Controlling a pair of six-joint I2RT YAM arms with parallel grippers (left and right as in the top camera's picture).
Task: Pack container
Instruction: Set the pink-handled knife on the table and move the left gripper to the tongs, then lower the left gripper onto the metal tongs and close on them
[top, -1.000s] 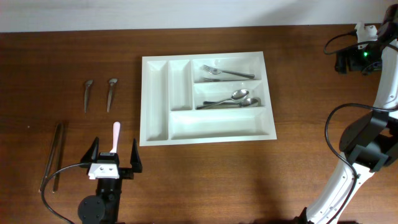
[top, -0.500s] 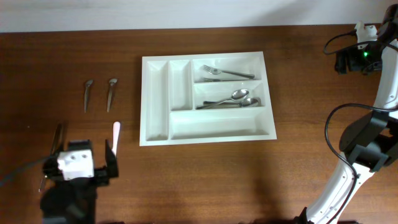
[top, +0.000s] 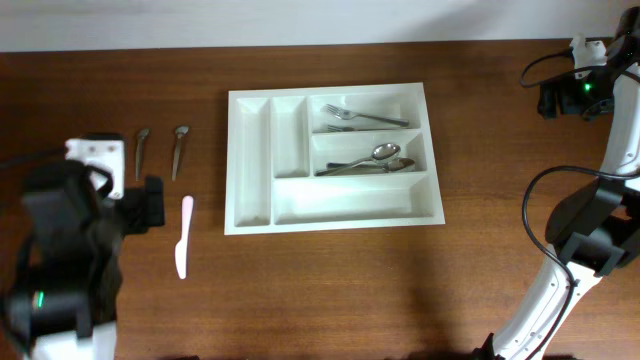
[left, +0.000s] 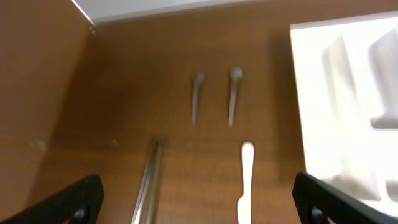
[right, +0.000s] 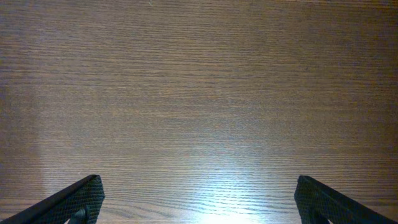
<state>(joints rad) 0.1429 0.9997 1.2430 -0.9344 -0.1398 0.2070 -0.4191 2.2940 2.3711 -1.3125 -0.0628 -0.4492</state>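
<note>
The white cutlery tray (top: 232, 160) lies mid-table; its edge shows at the right of the left wrist view (left: 323, 118). Forks (top: 365, 117) lie in its top long compartment and spoons (top: 375, 160) in the middle one. A pale pink knife (top: 183, 236) lies left of the tray, and also shows in the left wrist view (left: 244, 180). My left gripper (left: 199, 202) is open, empty and raised above the table, with the knife and metal tongs (left: 148, 186) below it. My right gripper (right: 198, 199) is open and empty over bare wood at the far right.
Two small spoons (top: 141, 152) (top: 179, 150) lie side by side left of the tray, and show in the left wrist view (left: 196, 96) (left: 234, 93). My left arm (top: 70, 240) covers the tongs in the overhead view. The right arm (top: 590, 230) stands at the right edge.
My left arm has swung from the front edge to the left and risen, uncovering the whole knife on the table. The right arm has not moved.
</note>
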